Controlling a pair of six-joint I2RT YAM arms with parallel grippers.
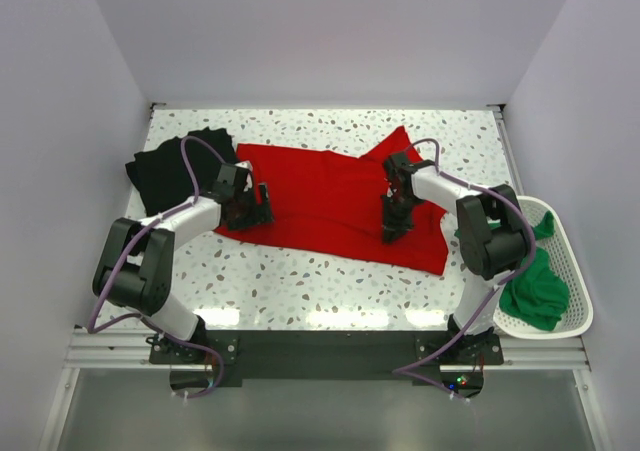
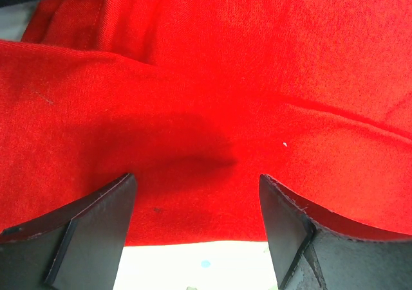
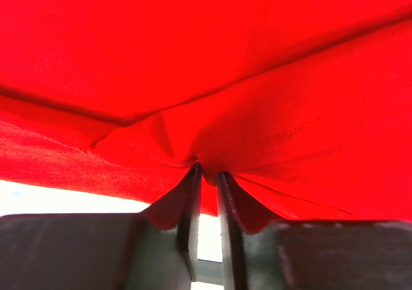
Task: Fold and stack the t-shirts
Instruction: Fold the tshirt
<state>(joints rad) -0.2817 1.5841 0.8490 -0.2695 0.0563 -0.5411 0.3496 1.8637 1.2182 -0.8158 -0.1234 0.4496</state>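
Matt red cloth t-shirt (image 1: 330, 206) on smooth speckled table (image 1: 300, 281)

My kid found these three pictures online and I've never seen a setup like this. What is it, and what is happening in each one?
These are two small robot arms bolted side by side at the near edge of a speckled table. The wide picture looks down from above and behind them. The two close-ups come from cameras on the arms' wrists. A red t-shirt lies spread on the table, and a black t-shirt lies at the far left. A green t-shirt sits in a white basket at the right edge. The right gripper has pinched a fold of the red t-shirt between shut fingers. The left gripper hangs open over an edge of that shirt, holding nothing.
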